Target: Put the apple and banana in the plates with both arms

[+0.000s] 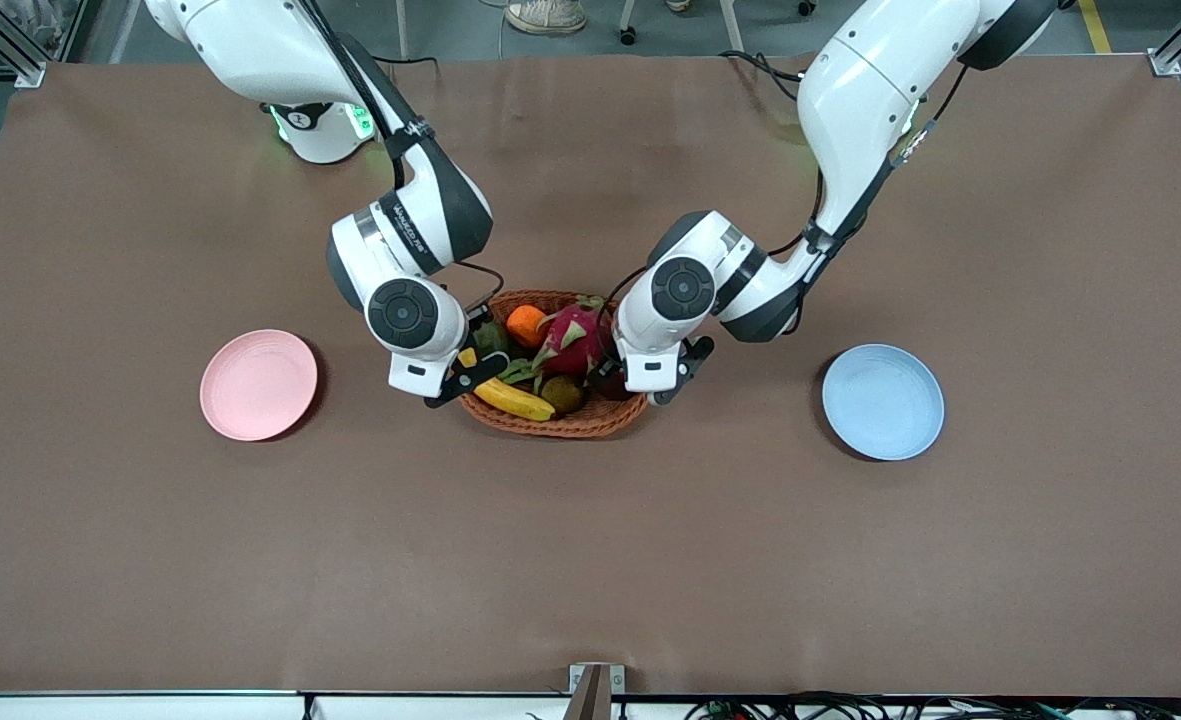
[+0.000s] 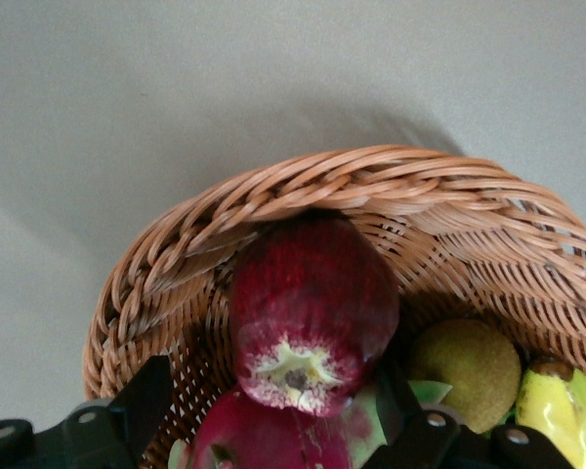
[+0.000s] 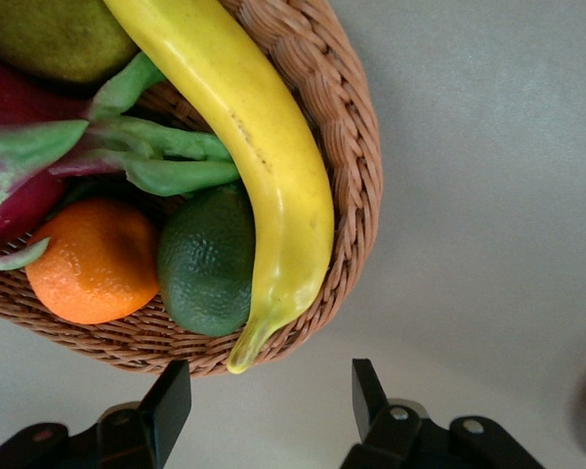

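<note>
The banana lies in the wicker basket along the rim nearer the front camera. In the right wrist view, the banana points its tip at my right gripper, which is open and empty, well above the table just outside the rim at the right arm's end. The dark red apple lies in the basket against its rim at the left arm's end. My left gripper is open with its fingers either side of the apple's pale end. The pink plate and blue plate are empty.
The basket also holds a pink dragon fruit, an orange, a kiwi and a dark green fruit. The pink plate lies toward the right arm's end of the table. The blue plate lies toward the left arm's end.
</note>
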### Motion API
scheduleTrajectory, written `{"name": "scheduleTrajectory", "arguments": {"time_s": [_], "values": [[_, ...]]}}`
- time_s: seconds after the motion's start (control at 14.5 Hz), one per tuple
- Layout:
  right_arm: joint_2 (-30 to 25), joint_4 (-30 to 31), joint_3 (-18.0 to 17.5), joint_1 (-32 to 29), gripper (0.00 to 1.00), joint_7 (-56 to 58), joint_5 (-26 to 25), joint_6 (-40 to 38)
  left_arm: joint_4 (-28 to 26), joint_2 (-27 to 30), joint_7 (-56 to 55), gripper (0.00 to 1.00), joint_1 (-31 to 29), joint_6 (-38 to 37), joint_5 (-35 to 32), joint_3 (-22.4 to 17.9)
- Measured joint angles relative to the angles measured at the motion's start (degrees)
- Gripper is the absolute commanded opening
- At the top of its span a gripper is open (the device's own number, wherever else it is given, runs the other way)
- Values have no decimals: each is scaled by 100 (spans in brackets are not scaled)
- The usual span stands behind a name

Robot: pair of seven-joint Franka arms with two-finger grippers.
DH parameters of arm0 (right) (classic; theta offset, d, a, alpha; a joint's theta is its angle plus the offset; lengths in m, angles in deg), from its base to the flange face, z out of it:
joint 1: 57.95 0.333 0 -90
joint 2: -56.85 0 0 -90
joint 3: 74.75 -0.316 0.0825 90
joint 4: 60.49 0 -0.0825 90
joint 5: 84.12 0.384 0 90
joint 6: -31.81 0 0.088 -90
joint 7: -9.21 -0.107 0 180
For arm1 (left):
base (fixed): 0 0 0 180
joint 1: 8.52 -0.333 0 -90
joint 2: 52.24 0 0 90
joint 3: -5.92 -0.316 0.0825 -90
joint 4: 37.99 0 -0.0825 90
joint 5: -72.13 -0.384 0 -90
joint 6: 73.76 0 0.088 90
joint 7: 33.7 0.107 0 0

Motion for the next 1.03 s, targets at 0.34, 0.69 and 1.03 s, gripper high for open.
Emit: {"name": "scheduleTrajectory", "arguments": {"time_s": [0.34,0.69,1.03], "values": [[110,0,0,75,65,0,1,46,6,-25,-4,64,0,60,0,-5],[173,-1,14,75,54,0,1,80,31,-50,-202,21,1,180,0,3],[206,-1,14,75,48,1,1,122,51,-49,-227,3,-8,166,0,4]]}}
